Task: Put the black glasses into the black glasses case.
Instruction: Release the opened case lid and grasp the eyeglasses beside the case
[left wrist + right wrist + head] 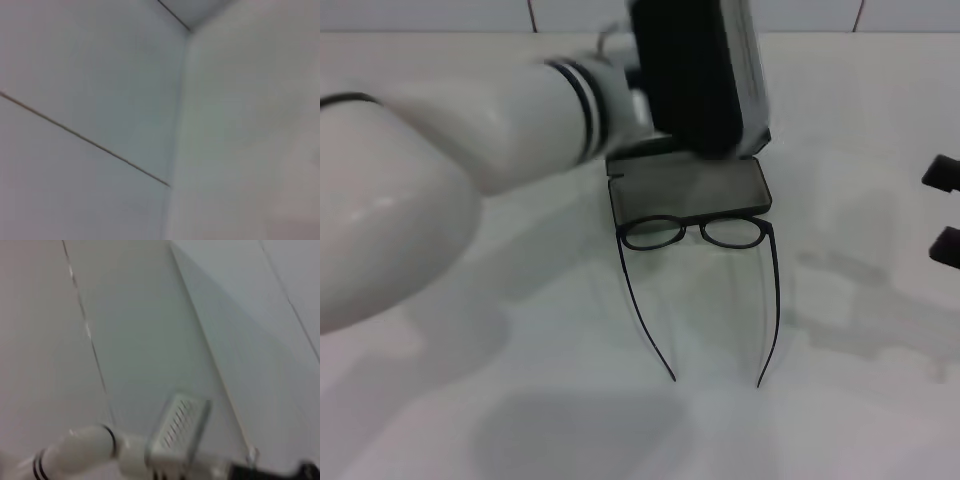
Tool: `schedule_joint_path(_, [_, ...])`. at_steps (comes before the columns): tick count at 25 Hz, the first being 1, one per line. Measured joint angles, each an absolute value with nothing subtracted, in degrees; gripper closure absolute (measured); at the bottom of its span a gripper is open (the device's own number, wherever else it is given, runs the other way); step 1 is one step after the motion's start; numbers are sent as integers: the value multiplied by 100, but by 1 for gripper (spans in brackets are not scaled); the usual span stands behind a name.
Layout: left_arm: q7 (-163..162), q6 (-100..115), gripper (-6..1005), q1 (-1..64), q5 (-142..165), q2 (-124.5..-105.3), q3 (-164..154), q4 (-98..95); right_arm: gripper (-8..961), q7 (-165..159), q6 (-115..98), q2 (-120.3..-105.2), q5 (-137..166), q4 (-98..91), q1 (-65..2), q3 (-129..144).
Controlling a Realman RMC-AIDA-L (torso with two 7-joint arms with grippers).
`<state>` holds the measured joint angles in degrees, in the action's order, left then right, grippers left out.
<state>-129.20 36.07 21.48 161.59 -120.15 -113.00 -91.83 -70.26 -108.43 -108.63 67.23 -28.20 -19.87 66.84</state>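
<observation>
I see thin black-framed glasses (695,232) at the near edge of the open matte black case (688,190); left gripper (695,75) above its far side, opening indiscernible; right gripper (945,210) moving far right

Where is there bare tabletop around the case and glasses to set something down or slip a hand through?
Bare table lies nearer the robot than the temple tips of the black glasses, and between them and the right tool at the edge. It is crowded at the open black glasses case, where the left tool hangs and the frame meets its near edge.
</observation>
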Motion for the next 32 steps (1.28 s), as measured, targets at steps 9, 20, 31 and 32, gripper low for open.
schedule_joint_path(9, [-12659, 3713, 751, 1254, 12929, -11954, -9939, -10518, 114, -9604, -9937, -11093, 9543, -6352, -1976, 5778])
schedule_joint_path(20, [-9920, 8321, 749, 1544, 6380, -11958, -6436, -7079, 113, -11866, -10167, -11236, 12297, -7293, -4088, 5794])
schedule_joint_path(31, [-8288, 10327, 748, 1310, 6646, -11928, -5754, -4740, 116, -12045, -10052, -11303, 13561, -5713, -5899, 6013])
schedule_joint_path(32, [-8147, 10400, 748, 1268, 6752, -11922, -5752, -4631, 117, -11957, -9854, -11410, 13679, -5562, -6027, 6262])
